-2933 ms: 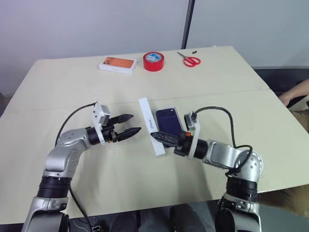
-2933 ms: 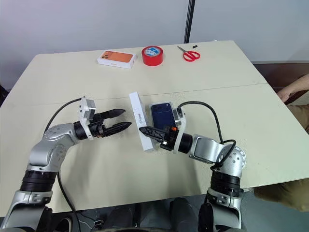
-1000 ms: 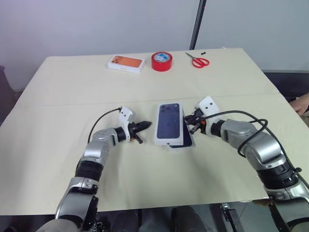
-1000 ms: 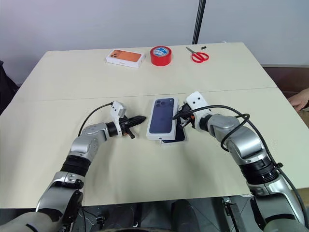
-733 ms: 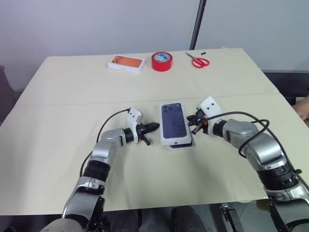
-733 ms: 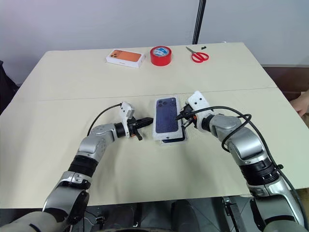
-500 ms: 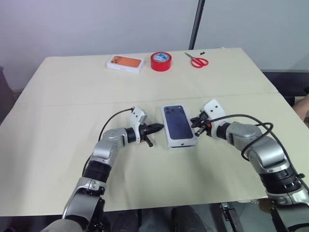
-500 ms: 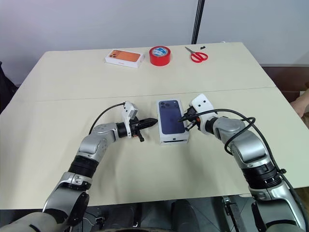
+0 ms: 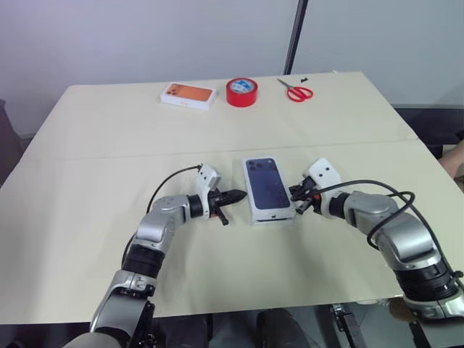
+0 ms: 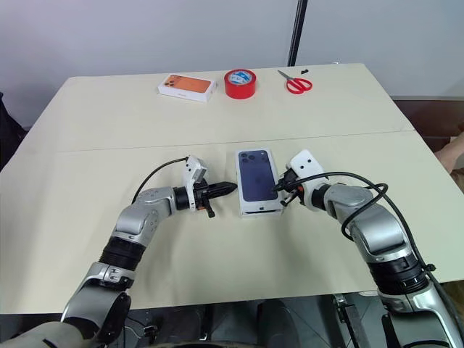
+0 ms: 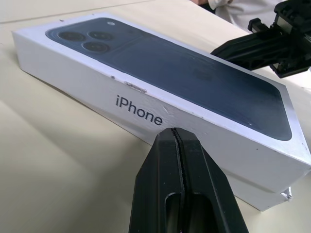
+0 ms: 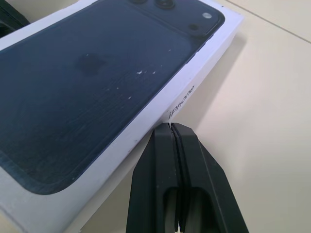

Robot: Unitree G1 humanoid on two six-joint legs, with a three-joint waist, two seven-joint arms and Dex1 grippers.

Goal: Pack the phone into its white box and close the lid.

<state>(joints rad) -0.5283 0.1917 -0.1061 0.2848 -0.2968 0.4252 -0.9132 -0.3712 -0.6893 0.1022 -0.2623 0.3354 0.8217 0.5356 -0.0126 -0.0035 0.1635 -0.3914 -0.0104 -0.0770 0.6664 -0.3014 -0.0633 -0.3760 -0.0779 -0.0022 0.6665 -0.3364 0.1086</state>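
Note:
The lid (image 9: 268,187), white with a dark blue phone picture on top, lies slightly tilted at the table's middle, covering the white box and the phone, which are both hidden. A thin white edge (image 11: 272,196) shows under one end of the lid. My left gripper (image 9: 243,194) is shut and empty, its tip (image 11: 174,133) just short of the lid's left side wall with the "iPhone" print. On the other side, my right gripper (image 9: 295,194) is also shut and empty, its tip (image 12: 170,128) at the lid's right side wall.
A white box with an orange top (image 9: 189,95), a red tape roll (image 9: 243,91) and red scissors (image 9: 297,91) lie along the table's far edge. A person's hand (image 10: 455,151) shows at the right edge. A black pole (image 9: 291,36) rises behind the table.
The lid, earlier on its edge beside the open box and later lying askew over it, now covers it, slightly tilted. My left gripper has moved right toward it; my right one has drawn back a little.

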